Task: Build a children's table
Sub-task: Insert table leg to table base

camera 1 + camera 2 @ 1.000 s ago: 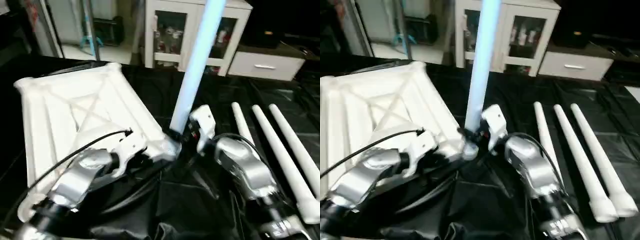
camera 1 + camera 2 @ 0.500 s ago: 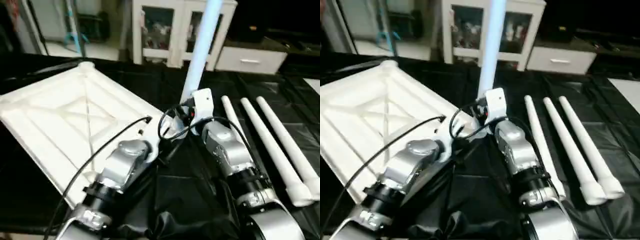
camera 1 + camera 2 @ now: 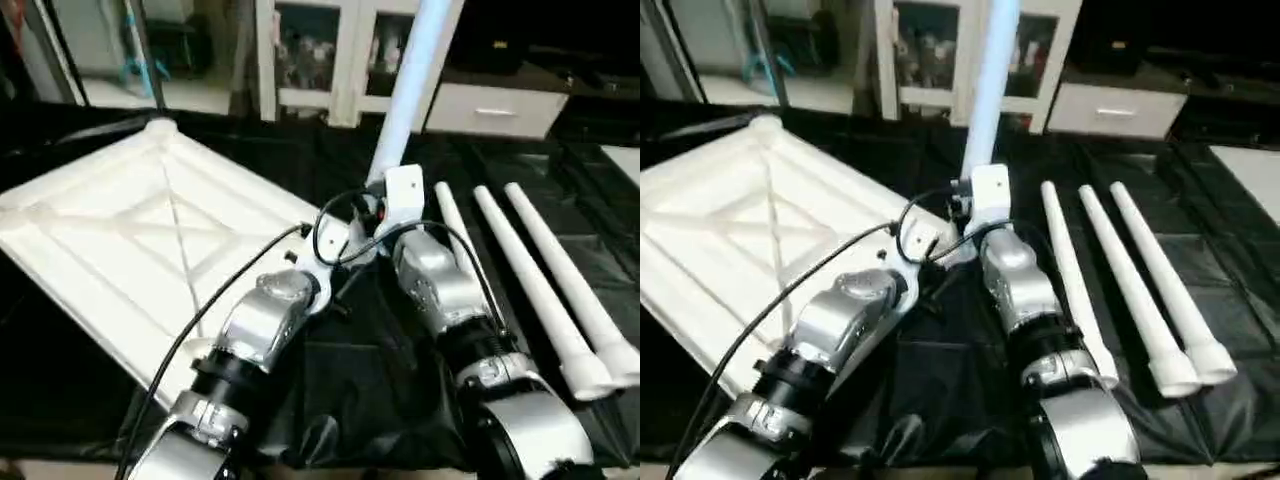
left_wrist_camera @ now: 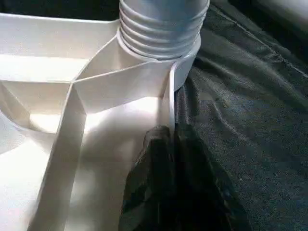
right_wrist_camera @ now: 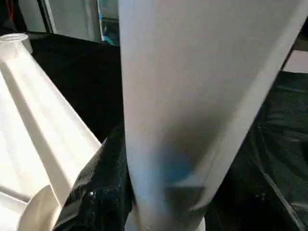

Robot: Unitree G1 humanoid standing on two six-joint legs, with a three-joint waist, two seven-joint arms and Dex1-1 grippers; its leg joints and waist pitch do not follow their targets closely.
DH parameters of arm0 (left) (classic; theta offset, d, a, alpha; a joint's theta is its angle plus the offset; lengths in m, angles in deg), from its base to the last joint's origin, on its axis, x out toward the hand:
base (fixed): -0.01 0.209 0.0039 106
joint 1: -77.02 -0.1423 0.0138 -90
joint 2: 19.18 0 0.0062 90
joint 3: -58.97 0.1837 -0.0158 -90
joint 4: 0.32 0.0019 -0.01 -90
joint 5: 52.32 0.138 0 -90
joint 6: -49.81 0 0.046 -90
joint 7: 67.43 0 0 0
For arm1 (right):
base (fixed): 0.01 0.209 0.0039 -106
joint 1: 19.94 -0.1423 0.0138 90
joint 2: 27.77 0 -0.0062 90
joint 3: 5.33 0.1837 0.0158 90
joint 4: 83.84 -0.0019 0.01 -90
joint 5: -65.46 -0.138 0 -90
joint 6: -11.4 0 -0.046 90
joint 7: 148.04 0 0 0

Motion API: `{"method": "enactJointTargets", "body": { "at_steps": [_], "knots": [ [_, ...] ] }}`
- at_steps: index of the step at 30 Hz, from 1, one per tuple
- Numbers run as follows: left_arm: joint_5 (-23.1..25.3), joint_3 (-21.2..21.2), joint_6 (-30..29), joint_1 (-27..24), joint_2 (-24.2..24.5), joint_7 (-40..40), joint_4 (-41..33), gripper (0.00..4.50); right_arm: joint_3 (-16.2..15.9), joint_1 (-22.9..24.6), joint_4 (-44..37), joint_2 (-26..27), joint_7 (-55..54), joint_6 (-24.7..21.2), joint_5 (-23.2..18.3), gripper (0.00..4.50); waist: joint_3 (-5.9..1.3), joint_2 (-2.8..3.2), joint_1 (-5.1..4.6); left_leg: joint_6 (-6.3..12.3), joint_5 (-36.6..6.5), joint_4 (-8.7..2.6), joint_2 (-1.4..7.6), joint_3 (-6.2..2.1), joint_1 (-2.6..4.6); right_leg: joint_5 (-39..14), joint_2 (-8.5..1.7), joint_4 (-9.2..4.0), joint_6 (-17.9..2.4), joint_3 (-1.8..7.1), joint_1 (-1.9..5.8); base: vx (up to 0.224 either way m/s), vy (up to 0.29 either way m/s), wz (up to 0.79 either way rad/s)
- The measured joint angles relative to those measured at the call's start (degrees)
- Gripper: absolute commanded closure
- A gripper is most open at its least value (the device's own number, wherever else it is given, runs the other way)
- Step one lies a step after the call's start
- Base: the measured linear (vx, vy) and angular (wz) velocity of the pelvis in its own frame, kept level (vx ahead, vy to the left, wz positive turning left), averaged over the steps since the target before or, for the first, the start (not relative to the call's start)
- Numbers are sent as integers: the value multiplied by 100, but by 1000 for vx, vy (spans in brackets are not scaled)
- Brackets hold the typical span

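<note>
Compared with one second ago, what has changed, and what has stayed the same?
The tabletop seems to have turned on the black cover. Its held corner now lies farther from the robot, and both forearms reach straighter forward. Unchanged: left gripper jaws shut on the tabletop's rim, right gripper jaws around the standing leg, three loose legs lying alongside.

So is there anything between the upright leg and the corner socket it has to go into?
Nothing visible. The upright leg already stands in the corner socket of the tabletop, its threaded end showing just above the rim. The right gripper is closed around the leg, and the left gripper pinches the tabletop's edge beside the socket.
</note>
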Motion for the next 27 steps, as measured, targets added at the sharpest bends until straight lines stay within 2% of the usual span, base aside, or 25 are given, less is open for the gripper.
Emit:
{"method": "enactJointTargets", "body": {
  "at_steps": [1,2,3,4,5,6,7,8,9,11,14,20,23,27],
  "knots": [
    [-4,0,6,43,10,-7,61,450,27,-25,86,5,18,87,2,267,1,-2,-11,-1,1,-11,-2,40,0,4,5,28,-12,40,-8,0,0,0],
    [-10,0,28,71,15,-16,104,450,62,-21,112,5,55,145,2,211,9,-27,-17,-1,0,-48,0,141,24,26,0,63,-53,84,-27,0,0,0],
    [-10,0,48,78,22,-19,119,450,96,-16,121,8,81,180,-8,197,15,-50,-21,0,0,-96,-2,211,44,43,-16,76,-83,145,-44,4,-43,23],
    [-9,0,72,85,39,-24,123,450,136,-11,140,2,154,165,-23,195,21,-76,-14,-1,-4,-110,-6,255,64,41,-32,65,-79,170,-108,4,-50,8],
    [-8,-6,103,107,45,-29,123,450,164,80,230,-5,244,106,-33,189,47,-68,18,-4,-39,-100,7,246,60,47,-51,41,-67,137,-111,4,-50,8],
    [-7,-13,112,126,82,-54,114,450,164,205,261,9,337,112,-75,177,65,-27,52,-1,-40,-79,6,169,34,51,-51,5,-61,71,-70,64,4,-23],
    [-15,-17,123,134,116,-104,86,450,171,226,212,13,402,146,-99,165,85,16,66,-4,-33,-48,15,111,9,53,-47,-16,-57,16,-63,73,45,-33],
    [-16,-19,124,141,149,-135,80,450,170,218,174,-6,505,92,-118,165,80,35,50,-51,14,-42,17,70,-5,58,-29,-17,-55,-2,-66,73,45,-33],
    [-10,-21,126,146,172,-138,78,450,170,243,137,-28,574,40,-137,150,80,34,32,-73,78,-39,22,63,-10,65,-22,-2,-60,3,-69,0,0,0],
    [-20,-19,128,148,201,-196,65,450,168,333,10,-65,716,-22,-151,135,83,32,22,-73,78,-36,7,114,-8,129,-24,2,-94,67,-92,0,0,0],
    [-56,-16,167,156,291,-277,57,450,156,452,-178,-139,910,-149,-155,99,83,32,33,-73,78,-38,6,160,-9,186,-25,2,-117,114,-122,0,0,0],
    [-56,51,236,157,540,-593,-6,450,153,905,-1191,-426,1369,-560,-312,55,83,32,46,-71,79,-32,5,186,-7,298,-24,5,-116,148,-134,0,0,0],
    [-64,217,237,76,775,-932,-222,450,152,1264,-2043,-630,1628,-904,-492,32,83,32,89,-66,83,-28,6,195,-8,387,-24,7,-121,163,-135,0,0,0],
    [-97,349,253,-45,1020,-1291,-496,450,165,1454,-2766,-908,1887,-1245,-646,12,81,35,140,-1,177,-30,13,205,-6,511,-23,32,-110,170,-138,0,0,0]
  ]
}}
